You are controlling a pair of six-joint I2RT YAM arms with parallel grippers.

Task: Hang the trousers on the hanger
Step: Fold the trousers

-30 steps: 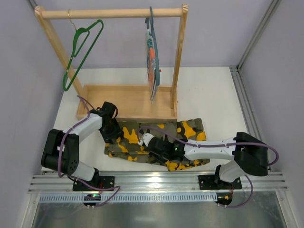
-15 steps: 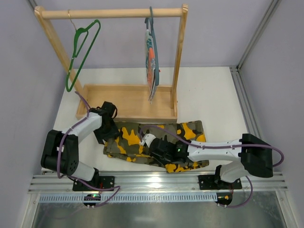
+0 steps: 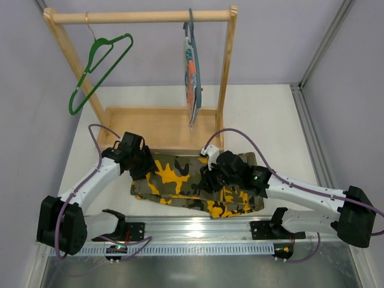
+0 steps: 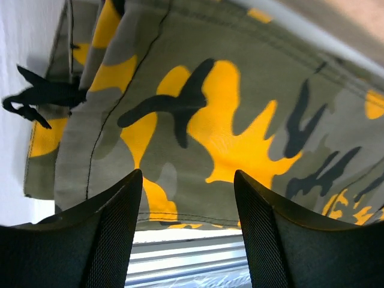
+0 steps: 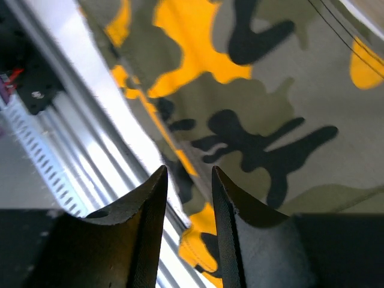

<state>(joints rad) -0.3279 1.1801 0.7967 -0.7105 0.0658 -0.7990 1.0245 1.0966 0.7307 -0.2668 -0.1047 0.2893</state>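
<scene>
The trousers lie along the tabletop's near edge, before the rack; the hanger hangs at the rack rail's left end.

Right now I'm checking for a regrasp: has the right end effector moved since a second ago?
Yes. The right end effector moved up, away from the tabletop.

Pale grey walls enclose a white table. A wooden rack stands at its far side. An aluminium rail runs along the near edge, catching the light.
</scene>
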